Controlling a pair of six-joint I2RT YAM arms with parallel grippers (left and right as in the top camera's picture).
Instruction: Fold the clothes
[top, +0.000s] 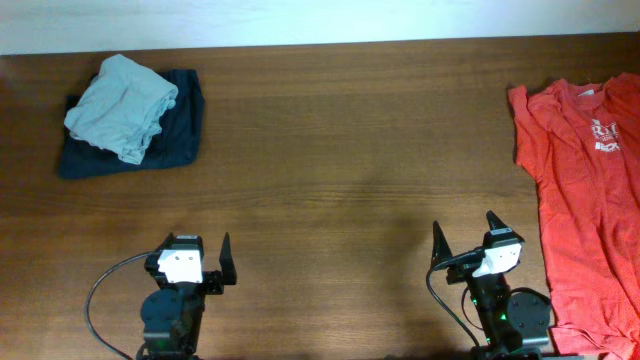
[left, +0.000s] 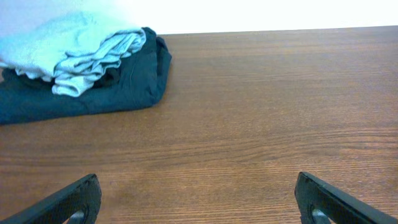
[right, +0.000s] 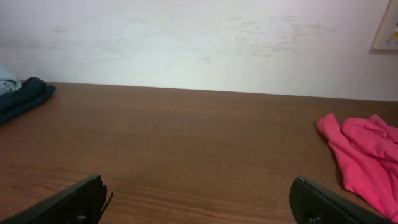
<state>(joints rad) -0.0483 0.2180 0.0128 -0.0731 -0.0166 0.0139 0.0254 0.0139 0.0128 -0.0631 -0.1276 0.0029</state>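
Note:
A red T-shirt (top: 585, 200) with white print lies spread flat at the table's right edge; its edge shows in the right wrist view (right: 364, 158). A folded light blue garment (top: 122, 107) lies on a folded dark navy garment (top: 175, 140) at the back left; both show in the left wrist view, light blue (left: 68, 50) on navy (left: 124, 81). My left gripper (top: 200, 262) is open and empty near the front edge, also seen in its wrist view (left: 199, 199). My right gripper (top: 468, 240) is open and empty just left of the red shirt, also seen in its wrist view (right: 199, 199).
The wooden table (top: 350, 150) runs to a white wall (right: 199, 43) at the back. A black cable (top: 100, 290) loops beside the left arm's base. The navy stack also shows far left in the right wrist view (right: 22, 96).

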